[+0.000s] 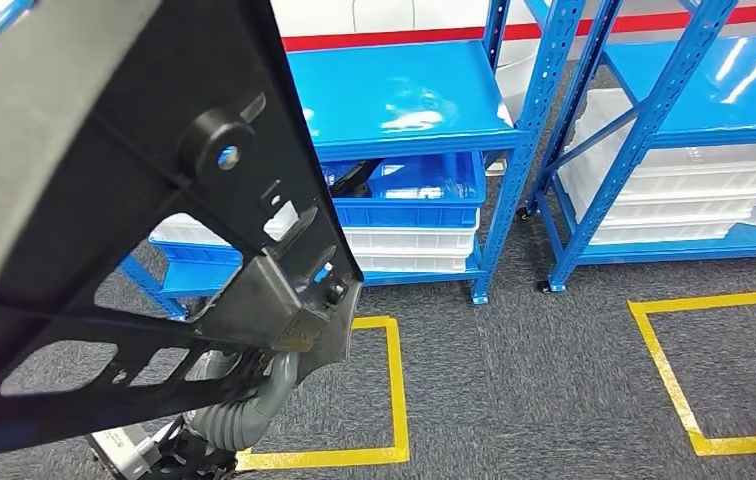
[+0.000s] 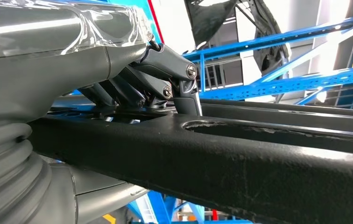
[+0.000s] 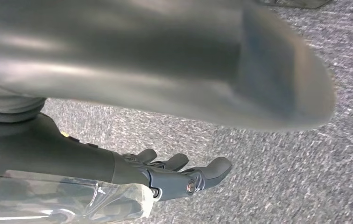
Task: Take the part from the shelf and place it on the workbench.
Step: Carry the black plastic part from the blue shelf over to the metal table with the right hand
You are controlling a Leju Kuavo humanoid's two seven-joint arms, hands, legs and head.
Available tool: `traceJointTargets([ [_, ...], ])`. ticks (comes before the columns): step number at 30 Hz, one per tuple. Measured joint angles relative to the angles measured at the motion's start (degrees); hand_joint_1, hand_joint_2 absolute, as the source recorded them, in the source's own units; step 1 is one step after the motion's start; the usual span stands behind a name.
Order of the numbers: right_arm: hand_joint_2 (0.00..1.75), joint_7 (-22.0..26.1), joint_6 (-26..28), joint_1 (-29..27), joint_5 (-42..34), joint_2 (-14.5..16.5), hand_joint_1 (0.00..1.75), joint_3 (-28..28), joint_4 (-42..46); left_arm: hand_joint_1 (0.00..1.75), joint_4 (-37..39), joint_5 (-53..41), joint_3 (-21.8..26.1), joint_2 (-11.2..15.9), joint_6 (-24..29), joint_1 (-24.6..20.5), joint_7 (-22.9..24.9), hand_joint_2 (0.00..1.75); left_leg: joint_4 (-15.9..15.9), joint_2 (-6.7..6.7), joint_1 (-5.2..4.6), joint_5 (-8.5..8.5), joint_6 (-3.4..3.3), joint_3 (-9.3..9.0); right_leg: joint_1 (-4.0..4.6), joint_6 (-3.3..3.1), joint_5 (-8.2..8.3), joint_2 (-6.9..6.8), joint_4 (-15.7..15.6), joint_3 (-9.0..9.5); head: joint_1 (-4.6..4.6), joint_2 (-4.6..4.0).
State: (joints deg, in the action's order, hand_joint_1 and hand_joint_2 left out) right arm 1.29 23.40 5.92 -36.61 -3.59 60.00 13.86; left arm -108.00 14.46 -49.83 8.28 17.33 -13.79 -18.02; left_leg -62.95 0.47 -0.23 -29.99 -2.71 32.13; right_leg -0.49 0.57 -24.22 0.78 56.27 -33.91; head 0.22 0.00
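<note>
The part [image 1: 104, 200], a large black moulded panel with ribs, cut-outs and a round boss with a hole, is up off the floor and close to the head camera, covering that view from about 8 o'clock round to 12. The left hand [image 2: 156, 79] holds it: in the left wrist view its dark fingers [image 2: 184, 95] are curled down over one of the panel's black bars, tips pressed against the bar's edge, with the grey ribbed wrist cover just behind. In the head view the left forearm [image 1: 239, 415] shows at about 7 o'clock, under the panel's lower corner.

The right hand [image 3: 179, 175] hangs over grey carpet [image 3: 305, 177] in its own wrist view; its fingers [image 3: 214, 168] are loosely bent and apart, gripping nothing (a broad blurred grey shape crosses above them, too out of focus to name).

Beyond the part, toward 12 o'clock in the head view, stands a blue shelf rack [image 1: 404, 95] with a bare glossy top shelf and, below it, a blue bin [image 1: 414, 195] stacked on white bins [image 1: 409, 245]. A second blue rack [image 1: 694, 100] at 2 o'clock carries more white bins [image 1: 684, 190]. On the carpet, yellow tape squares [image 1: 394, 400] lie at 6 and at 4 o'clock.
</note>
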Motion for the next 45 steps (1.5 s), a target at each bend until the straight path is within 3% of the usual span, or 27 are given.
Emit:
traceJointTargets([
  [2,0.0,-0.01,-0.1,0.03,-0.1,0.13,0.0,-0.01,-0.01,1.75,-0.01,-0.01,0.01,0.0,0.03,-0.14,-0.07,1.75,7.69,-0.03,-0.65,2.07,-1.43,-4.35,-0.14,0.41,0.53,-0.05,-0.17,-0.17,0.17,0.0],
  [5,0.0,-0.07,-0.36,0.08,-0.44,0.25,0.0,-0.02,-0.03,1.75,-0.03,0.08,0.04,0.0,0.1,-0.22,-0.35,1.75,9.58,-0.04,-1.4,3.33,-2.25,-4.6,-0.8,1.78,1.55,-0.32,-0.97,-0.22,0.02,0.0],
  [7,0.0,-0.09,-0.48,0.06,-0.6,0.26,0.0,-0.01,-0.04,1.75,-0.03,0.18,0.03,-0.08,0.11,-0.22,-0.43,1.75,11.31,0.11,-1.07,4.91,-2.32,-4.84,-0.48,2.39,1.34,-0.31,-0.98,-0.47,0.03,0.0],
  [9,0.0,-0.12,-0.68,0.03,-0.73,0.16,0.0,0.0,-0.04,1.75,-0.02,0.21,-0.03,-0.19,0.16,-0.18,-0.5,1.75,12.62,0.52,-0.71,6.26,-2.12,-4.77,-0.13,2.58,-2.09,-0.33,3.6,-2.35,0.19,0.0],
  [11,0.0,-0.23,-0.92,-0.05,-0.8,0.01,0.0,0.0,-0.05,1.75,0.0,0.29,-0.08,-0.22,0.26,0.02,-0.54,1.75,12.46,1.16,-0.87,6.67,-2.15,-4.07,-0.09,2.79,-6.43,-0.33,11.44,-5.21,0.28,0.0],
  [12,0.0,-0.29,-0.99,-0.11,-0.81,-0.07,0.0,0.0,-0.06,1.75,0.01,0.32,-0.11,-0.23,0.31,0.11,-0.54,1.75,12.19,1.54,-0.92,6.75,-2.17,-3.68,-0.13,2.91,-7.29,-0.35,13.7,-5.79,0.29,0.0],
  [13,0.0,-0.35,-1.02,-0.16,-0.82,-0.13,0.0,0.0,-0.07,1.75,0.01,0.33,-0.16,-0.23,0.32,0.16,-0.54,1.75,11.87,1.96,-0.96,6.79,-2.18,-3.28,-0.17,3.02,-7.19,-0.4,14.02,-5.41,0.3,0.0],
  [15,0.0,-0.39,-1.02,-0.16,-0.84,-0.28,0.0,0.0,-0.07,1.75,0.02,0.33,-0.26,-0.25,0.36,0.18,-0.56,1.75,11.05,2.88,-0.97,6.71,-2.09,-2.62,-0.2,3.05,-4.26,-1.17,7.25,-0.9,0.3,0.0],
  [17,0.0,-0.39,-1.02,0.0,-0.85,-0.43,0.0,0.0,-0.07,1.75,0.02,0.34,-0.34,-0.27,0.39,0.16,-0.61,1.75,10.29,3.79,-1.17,6.5,-1.81,-2.21,0.1,2.52,-1.97,-2.81,-0.43,3.57,0.29,0.01],
  [19,0.0,-0.39,-1.04,0.1,-0.85,-0.52,0.0,0.0,-0.07,1.75,0.02,0.32,-0.45,-0.28,0.41,0.13,-0.7,1.75,9.84,4.55,-1.34,6.39,-1.43,-2.0,0.43,1.75,-1.58,-3.34,-2.53,4.39,0.27,0.01],
  [21,0.0,-0.39,-1.05,-0.04,-0.87,-0.59,0.0,0.0,-0.07,1.75,0.02,0.3,-0.56,-0.28,0.42,0.09,-0.75,1.75,9.66,5.22,-1.4,6.4,-1.06,-1.91,0.28,1.17,-1.09,-2.48,-2.62,4.03,0.28,0.01],
  [23,0.0,-0.38,-1.06,-0.12,-0.91,-0.58,0.0,0.0,-0.07,1.75,0.02,0.28,-0.59,-0.28,0.42,0.04,-0.77,1.75,7.87,4.0,-1.23,4.91,-0.35,-1.2,-0.19,0.68,-0.53,-1.58,-2.84,3.76,0.19,0.0],
  [26,0.0,-0.36,-1.07,0.1,-0.92,-0.58,0.0,-0.01,-0.07,1.75,0.03,0.31,-0.6,-0.25,0.42,0.12,-0.82,1.75,-3.11,0.73,-0.05,-1.45,1.14,3.22,-0.62,0.41,0.25,0.04,-2.88,2.88,-0.04,0.0],
  [27,0.0,-0.35,-1.07,0.1,-0.92,-0.58,0.0,-0.01,-0.07,1.75,0.03,0.32,-0.63,-0.23,0.42,0.17,-0.82,1.75,-6.53,0.43,0.34,-2.82,1.52,4.56,-0.67,0.51,0.48,0.72,-2.86,2.55,-0.05,0.0],
  [28,0.0,-0.34,-1.07,0.06,-0.92,-0.58,0.0,-0.01,-0.07,1.75,0.04,0.33,-0.67,-0.23,0.42,0.18,-0.81,1.75,-7.91,0.31,0.65,-3.06,1.77,4.96,-0.76,0.66,0.68,1.42,-2.83,2.28,-0.05,0.0],
  [29,0.0,-0.34,-1.07,0.0,-0.92,-0.58,0.0,0.0,-0.07,1.75,0.04,0.33,-0.7,-0.22,0.42,0.18,-0.81,1.75,-6.87,0.18,0.9,-2.15,1.97,4.19,-0.9,0.87,0.87,2.16,-2.81,2.09,-0.05,0.0],
  [30,0.0,-0.33,-1.07,-0.03,-0.92,-0.58,0.0,0.0,-0.07,1.75,0.04,0.33,-0.73,-0.22,0.42,0.16,-0.81,1.75,-3.54,-0.23,1.14,-0.36,2.13,2.33,-1.08,1.12,1.04,2.92,-2.79,1.97,-0.05,0.0],
  [32,0.0,-0.26,-1.06,0.04,-0.92,-0.58,0.0,-0.01,-0.07,1.75,0.04,0.32,-0.78,-0.22,0.42,0.1,-0.81,1.75,5.43,-3.28,1.66,2.97,2.29,-2.28,-1.31,1.76,1.39,4.37,-2.75,1.68,-0.06,0.0],
  [34,0.0,-0.16,-1.05,0.14,-0.91,-0.58,0.0,-0.01,-0.07,1.75,0.03,0.31,-0.82,-0.22,0.42,0.07,-0.83,1.75,9.71,-5.9,1.8,3.97,2.07,-4.11,-1.38,2.6,1.86,5.64,-2.73,1.02,-0.03,0.01],
  [35,0.0,-0.14,-1.04,0.12,-0.9,-0.58,0.0,-0.01,-0.07,1.75,0.03,0.31,-0.85,-0.23,0.42,0.08,-0.84,1.75,9.72,-5.99,1.6,3.91,1.76,-3.98,-1.45,3.07,2.15,6.28,-2.78,0.65,-0.01,0.01],
  [36,0.0,-0.13,-1.03,0.02,-0.9,-0.61,0.0,-0.01,-0.07,1.75,0.03,0.3,-0.87,-0.24,0.42,0.08,-0.85,1.75,9.58,-5.23,1.52,4.09,1.31,-3.74,-1.6,3.51,2.36,6.84,-2.87,0.38,0.02,0.01],
  [38,0.0,-0.14,-1.02,-0.2,-0.91,-0.62,0.0,0.0,-0.09,1.75,0.02,0.32,-0.87,-0.27,0.46,-0.01,-0.85,1.75,9.67,-3.64,1.44,4.51,0.28,-3.63,-1.62,3.95,1.29,5.08,-1.23,-0.61,0.12,0.0],
  [40,0.0,-0.15,-1.02,-0.11,-0.91,-0.57,0.0,0.0,-0.09,1.75,0.03,0.33,-0.86,-0.28,0.5,0.0,-0.87,1.75,9.8,-1.74,1.2,4.84,-0.56,-3.47,-1.36,3.92,-2.6,1.51,5.37,-3.49,0.31,0.0],
  [42,0.0,-0.16,-1.03,0.05,-0.91,-0.52,0.0,0.0,-0.09,1.75,0.04,0.33,-0.89,-0.28,0.5,0.12,-0.87,1.75,9.77,0.19,0.67,4.95,-0.94,-3.21,-1.23,3.92,-6.4,0.22,13.69,-6.94,0.4,0.0],
  [43,0.0,-0.17,-1.04,0.05,-0.95,-0.5,0.0,0.0,-0.09,1.75,0.04,0.33,-0.91,-0.28,0.5,0.15,-0.86,1.75,9.75,1.1,0.42,4.97,-0.99,-3.13,-1.2,3.88,-6.94,0.13,15.68,-7.53,0.41,0.0],
  [44,0.0,-0.19,-1.04,-0.02,-1.0,-0.5,0.0,0.0,-0.09,1.75,0.04,0.33,-0.91,-0.28,0.5,0.14,-0.86,1.75,9.73,1.9,0.21,4.97,-1.03,-3.11,-1.17,3.75,-6.45,0.07,15.35,-6.93,0.41,0.0],
  [45,0.0,-0.21,-1.04,-0.09,-1.05,-0.51,0.0,0.0,-0.1,1.75,0.04,0.33,-0.92,-0.28,0.5,0.12,-0.86,1.75,9.72,2.64,0.04,4.95,-1.03,-3.15,-1.09,3.54,-5.02,-0.25,12.5,-5.04,0.41,0.0],
])
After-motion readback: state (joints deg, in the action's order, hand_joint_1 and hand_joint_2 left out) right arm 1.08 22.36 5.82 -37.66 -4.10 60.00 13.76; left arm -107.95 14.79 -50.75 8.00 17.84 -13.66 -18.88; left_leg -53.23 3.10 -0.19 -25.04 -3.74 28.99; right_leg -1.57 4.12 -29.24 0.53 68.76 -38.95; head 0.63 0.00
